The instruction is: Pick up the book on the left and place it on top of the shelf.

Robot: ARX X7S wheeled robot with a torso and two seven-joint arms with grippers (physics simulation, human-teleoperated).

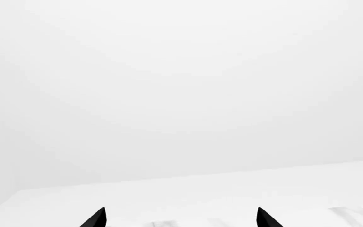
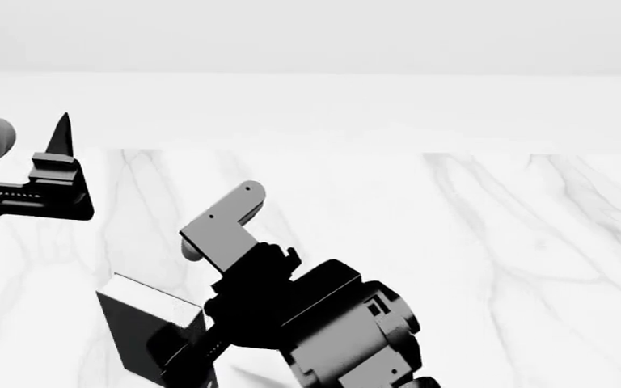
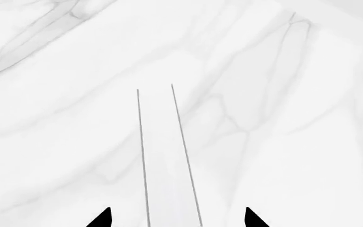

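The book [image 2: 146,330] shows at the lower left of the head view as a dark block with a pale top face. My right arm [image 2: 332,323] reaches down to it, and its fingers are hidden there. In the right wrist view the book [image 3: 166,156] is a pale strip edged by two thin dark lines. It runs between the tips of my right gripper [image 3: 178,220], which stands open with a gap on each side. My left gripper [image 1: 180,218] is open and empty, raised at the far left, one fingertip [image 2: 62,133] pointing up. The shelf is out of view.
A white marble table [image 2: 483,242] stretches ahead and to the right. A plain white wall [image 2: 310,105] rises behind its far edge. The left wrist view shows only that wall [image 1: 181,94] and a strip of tabletop [image 1: 232,208].
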